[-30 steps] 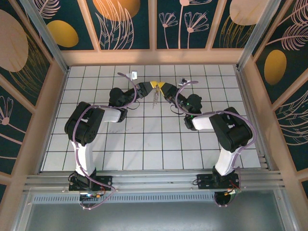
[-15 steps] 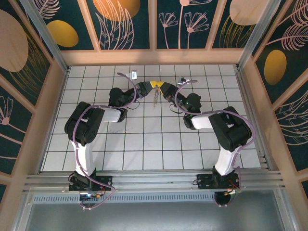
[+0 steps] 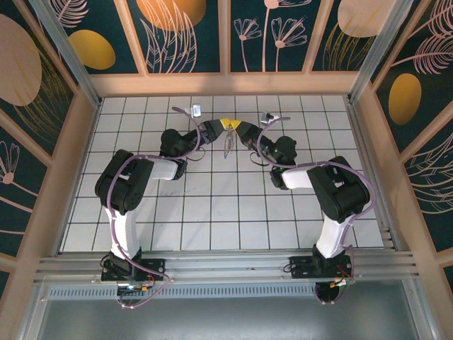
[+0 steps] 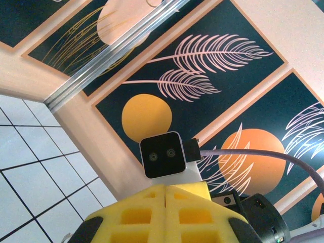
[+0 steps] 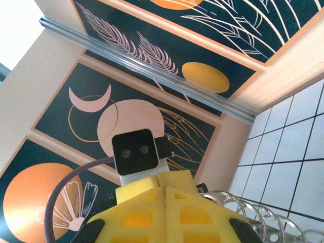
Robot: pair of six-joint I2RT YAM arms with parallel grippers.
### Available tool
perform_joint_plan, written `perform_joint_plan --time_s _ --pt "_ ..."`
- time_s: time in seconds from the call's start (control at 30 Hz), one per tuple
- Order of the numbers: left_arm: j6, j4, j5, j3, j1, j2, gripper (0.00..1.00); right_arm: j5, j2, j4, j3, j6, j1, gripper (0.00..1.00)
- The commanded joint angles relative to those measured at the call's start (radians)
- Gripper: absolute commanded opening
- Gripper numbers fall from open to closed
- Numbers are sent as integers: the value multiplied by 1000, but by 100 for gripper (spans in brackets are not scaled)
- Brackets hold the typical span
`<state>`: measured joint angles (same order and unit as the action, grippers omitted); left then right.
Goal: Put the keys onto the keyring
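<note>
Both grippers meet tip to tip above the back middle of the tiled floor. My left gripper has its yellow pads pressed together. My right gripper is shut too, its pads touching the left one's. The keyring hangs just below where they meet, a thin loop off the floor. In the right wrist view it appears as several thin wire loops beside my pads. The frames do not show which pads pinch it. The keys are too small to tell apart from the ring.
The white tiled floor is walled by wooden borders with dark floral panels. An aluminium rail runs along the near edge by the arm bases. Purple cables arch over both wrists.
The right gripper has closed its jaws and edged left against the left gripper's tips. The hanging ring swung slightly. The left arm stayed put.
</note>
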<state>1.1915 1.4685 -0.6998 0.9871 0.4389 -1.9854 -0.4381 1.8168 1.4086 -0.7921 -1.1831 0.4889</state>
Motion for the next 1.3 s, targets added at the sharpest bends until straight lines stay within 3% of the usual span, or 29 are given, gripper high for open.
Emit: perform_joint_plan --time_s 0.0,0.13,0.33,0.53,0.93,1.27 --pt "3 74 -30 11 9 9 0 -53 6 -26 -24 35 -21 0" --pt "3 72 -34 14 9 9 0 -125 11 -57 -46 62 -49 0" --pt "-13 50 -48 18 8 21 20 -272 7 -111 -87 100 -109 0" --pt "-65 -14 -71 25 5 47 28 -377 -20 -198 -106 150 -167 0" --pt "-235 -284 -149 79 -6 65 33 -585 -9 -381 -214 282 -221 0" --pt "-242 -304 -190 103 -8 45 34 -688 19 -519 -300 385 -223 0"
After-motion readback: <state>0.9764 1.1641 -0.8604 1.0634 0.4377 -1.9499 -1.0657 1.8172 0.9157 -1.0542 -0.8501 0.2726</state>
